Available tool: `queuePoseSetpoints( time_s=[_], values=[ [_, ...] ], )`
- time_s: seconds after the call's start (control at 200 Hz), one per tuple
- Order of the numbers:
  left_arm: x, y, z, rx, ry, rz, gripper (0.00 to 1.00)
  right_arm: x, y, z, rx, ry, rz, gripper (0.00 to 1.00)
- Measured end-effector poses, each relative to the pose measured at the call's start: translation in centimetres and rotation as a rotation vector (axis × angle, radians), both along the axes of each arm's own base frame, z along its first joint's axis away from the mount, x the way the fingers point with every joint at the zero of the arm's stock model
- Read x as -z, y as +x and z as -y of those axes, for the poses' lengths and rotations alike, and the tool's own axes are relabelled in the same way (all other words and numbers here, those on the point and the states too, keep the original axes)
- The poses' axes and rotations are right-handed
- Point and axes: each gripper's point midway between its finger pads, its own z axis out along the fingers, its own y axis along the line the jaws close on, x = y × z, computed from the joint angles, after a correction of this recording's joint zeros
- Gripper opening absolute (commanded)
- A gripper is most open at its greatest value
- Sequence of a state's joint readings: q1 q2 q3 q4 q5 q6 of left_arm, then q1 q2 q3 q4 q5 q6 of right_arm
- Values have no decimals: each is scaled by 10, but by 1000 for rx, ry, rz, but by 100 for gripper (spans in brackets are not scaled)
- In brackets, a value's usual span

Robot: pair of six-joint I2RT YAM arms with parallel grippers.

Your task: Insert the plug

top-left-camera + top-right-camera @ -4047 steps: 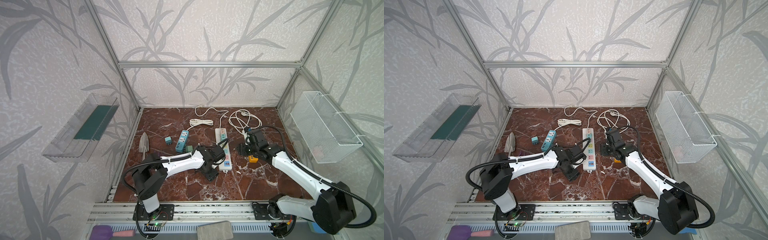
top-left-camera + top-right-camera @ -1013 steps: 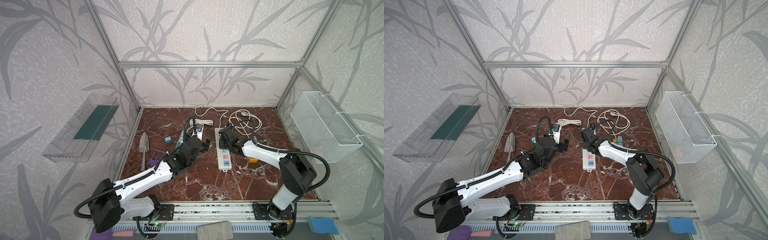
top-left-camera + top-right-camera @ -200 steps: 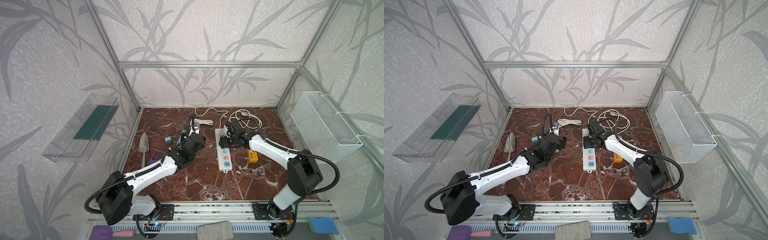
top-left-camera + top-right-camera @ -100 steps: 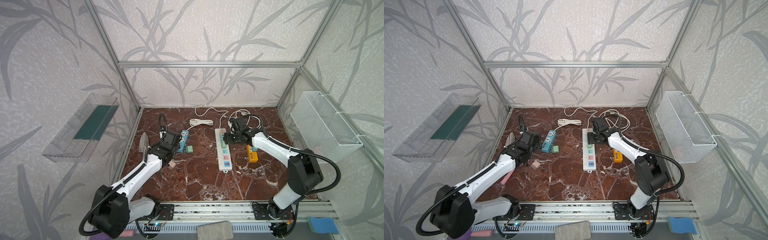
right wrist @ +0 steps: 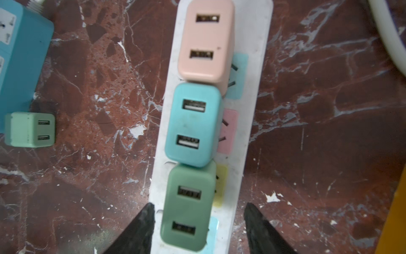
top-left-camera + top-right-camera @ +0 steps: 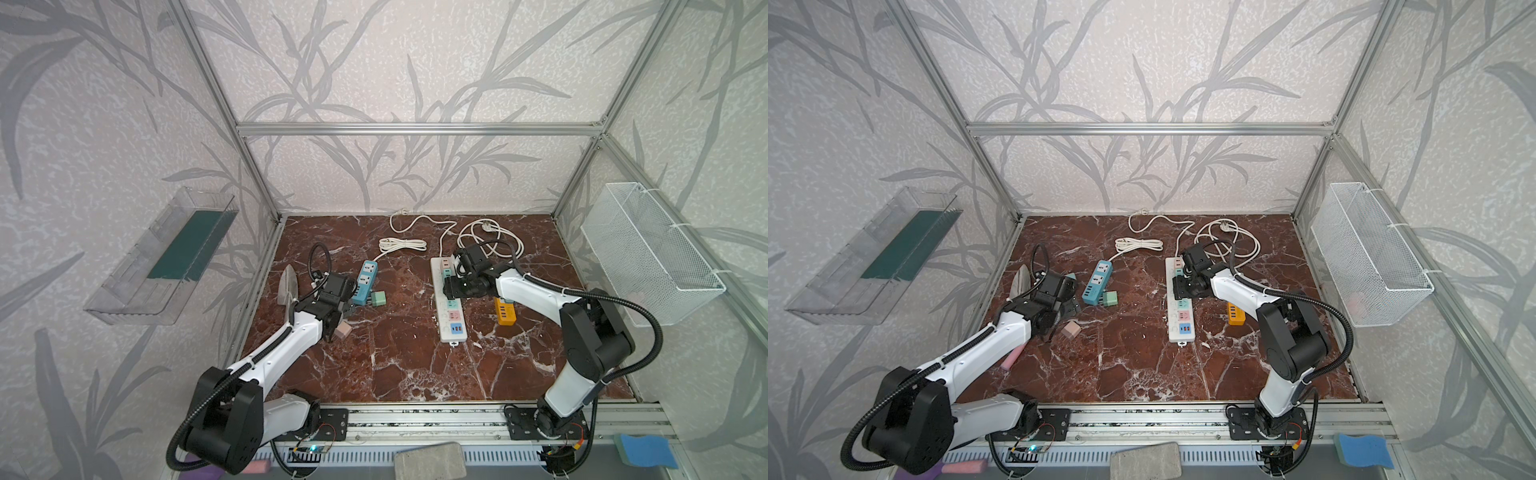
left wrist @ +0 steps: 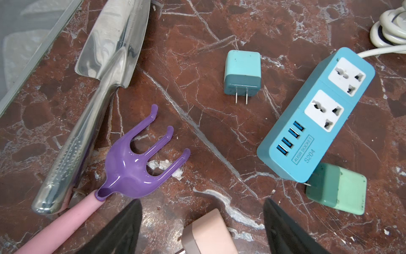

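The left hand (image 7: 202,203) is released, jaws spread wide, nothing grasped; a loose pink plug (image 7: 205,234) is found on the counter (image 7: 197,33) between its fingers (image 7: 123,228), touched by neither. Just beyond, a purple rake (image 7: 140,165) and a steel trowel (image 7: 105,66) are laid side by side, a teal plug (image 7: 241,72) is lying flat on its own, and a blue power strip (image 7: 316,114) is set with a mint plug (image 7: 338,191) against its USB end. The right hand (image 5: 198,204) is also released, jaws spread to either side of the white power strip (image 5: 254,28), over a green plug (image 5: 189,206) seated in it; whether the strip is touched cannot be told. Next along the strip a light-blue plug (image 5: 193,125) and then a peach plug (image 5: 206,41) are seated, all three packed in a row, USB ports up. In both top views an orange strip (image 6: 505,311) (image 6: 1235,313) is seen on the counter just beside the white one, and coiled white cords (image 6: 490,239) are piled near the back wall.
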State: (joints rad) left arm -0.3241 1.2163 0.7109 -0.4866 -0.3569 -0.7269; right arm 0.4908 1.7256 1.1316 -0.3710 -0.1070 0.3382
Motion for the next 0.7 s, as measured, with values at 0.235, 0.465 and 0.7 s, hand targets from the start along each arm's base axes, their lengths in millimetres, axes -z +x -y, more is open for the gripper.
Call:
queuePoseSetpoints(
  time_s=[0.235,0.465,0.7],
  values=[
    [7,0,-4,-22,10,-24,86,-40,7,8,12,-13,110,65],
    [15,0,-4,-42,-10,-48,86,-54,19,23,42,-52,172,65],
    [16,0,-2,-40,-25,-47,85,-39,22,28,52,-81,144,63]
  ],
)
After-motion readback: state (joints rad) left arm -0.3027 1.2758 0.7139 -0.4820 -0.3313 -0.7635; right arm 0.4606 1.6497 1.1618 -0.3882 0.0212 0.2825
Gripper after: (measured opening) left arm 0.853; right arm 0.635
